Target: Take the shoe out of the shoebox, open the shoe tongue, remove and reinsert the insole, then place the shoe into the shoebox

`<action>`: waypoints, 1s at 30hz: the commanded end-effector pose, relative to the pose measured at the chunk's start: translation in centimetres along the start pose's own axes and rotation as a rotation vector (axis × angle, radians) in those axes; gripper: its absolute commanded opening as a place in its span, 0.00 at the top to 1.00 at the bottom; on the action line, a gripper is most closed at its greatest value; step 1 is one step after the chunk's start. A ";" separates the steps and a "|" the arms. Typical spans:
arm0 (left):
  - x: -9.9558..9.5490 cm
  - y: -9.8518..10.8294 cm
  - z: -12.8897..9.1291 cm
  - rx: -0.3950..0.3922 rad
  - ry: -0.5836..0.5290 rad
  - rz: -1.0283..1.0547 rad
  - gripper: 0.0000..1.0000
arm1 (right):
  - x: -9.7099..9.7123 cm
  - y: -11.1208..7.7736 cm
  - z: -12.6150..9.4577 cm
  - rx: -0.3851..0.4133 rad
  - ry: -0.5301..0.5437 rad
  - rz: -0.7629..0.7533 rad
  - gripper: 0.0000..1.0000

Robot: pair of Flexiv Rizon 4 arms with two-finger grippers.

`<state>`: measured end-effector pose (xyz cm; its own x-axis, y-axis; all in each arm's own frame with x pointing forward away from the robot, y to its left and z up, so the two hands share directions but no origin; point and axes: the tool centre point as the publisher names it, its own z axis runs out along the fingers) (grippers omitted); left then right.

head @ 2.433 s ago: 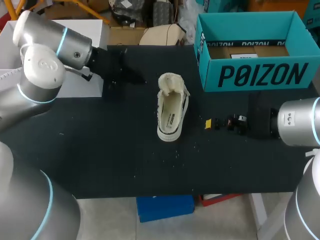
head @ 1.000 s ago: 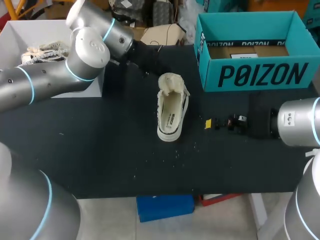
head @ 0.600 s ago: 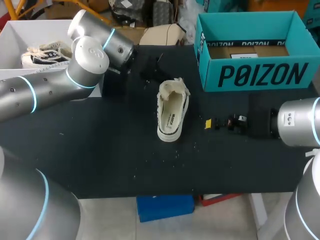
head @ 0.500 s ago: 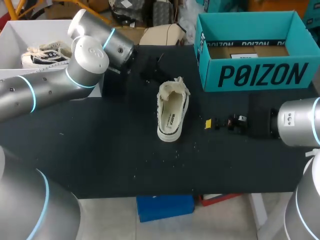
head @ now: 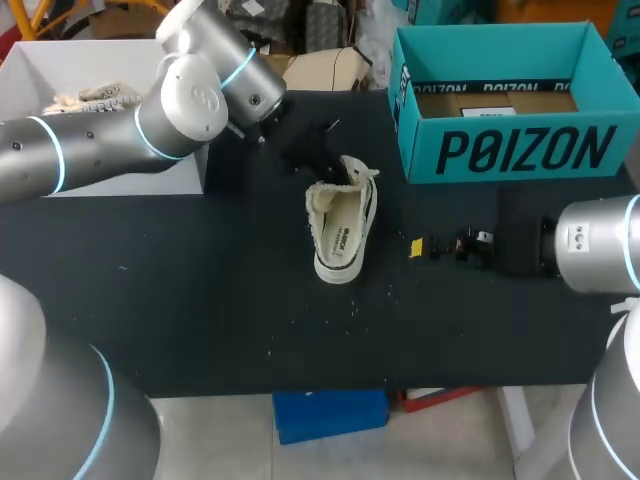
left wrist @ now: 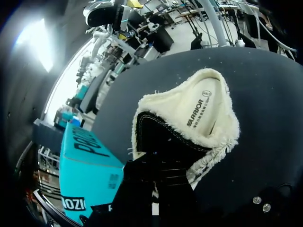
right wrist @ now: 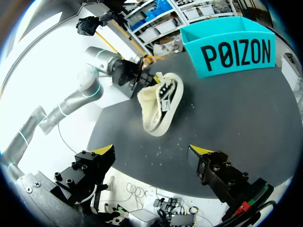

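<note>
Fleece-lined shoe (left wrist: 203, 118), fingers (left wrist: 137, 191) pinching its black tongue (left wrist: 161, 142), teal shoebox (left wrist: 87, 172)

Large black lettering stands on the shoebox (head: 520, 150) side, small print on the insole (head: 340, 235).

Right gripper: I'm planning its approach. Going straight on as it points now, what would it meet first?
Most likely the shoe, at its near side; only bare table lies between it and the open right gripper. Depth is unclear, so it might touch the table first.
</note>
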<state>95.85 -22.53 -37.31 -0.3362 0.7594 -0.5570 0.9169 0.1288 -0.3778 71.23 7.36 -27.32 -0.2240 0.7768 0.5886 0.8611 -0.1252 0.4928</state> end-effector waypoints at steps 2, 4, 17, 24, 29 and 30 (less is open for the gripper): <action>-0.3 -0.3 -0.4 -0.036 0.125 0.027 1.00 | 0.0 -0.1 -0.1 -0.001 0.000 0.000 0.00; -0.2 -0.3 -0.5 -0.039 0.140 0.040 1.00 | 0.0 -0.1 -0.1 -0.001 0.000 0.000 0.00; 1.2 -1.0 0.3 -0.007 0.248 0.110 1.00 | 0.0 -0.1 -0.1 -0.001 0.000 0.000 0.00; 1.2 -1.0 0.6 -0.002 0.258 0.114 1.00 | 0.0 -0.1 -0.1 -0.001 0.000 0.000 0.00; 0.5 -1.1 0.5 0.006 0.225 0.117 1.00 | 0.0 -0.1 -0.1 -0.001 0.000 0.000 0.00; 0.4 -1.1 0.5 0.006 0.225 0.117 1.00 | 0.0 -0.1 -0.1 -0.001 0.000 0.000 0.00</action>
<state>94.55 -22.74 -37.37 -0.1727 0.8913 -0.4192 0.9450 0.0299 -0.3257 71.23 7.36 -27.32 -0.2240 0.7768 0.5886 0.8611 -0.1252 0.4928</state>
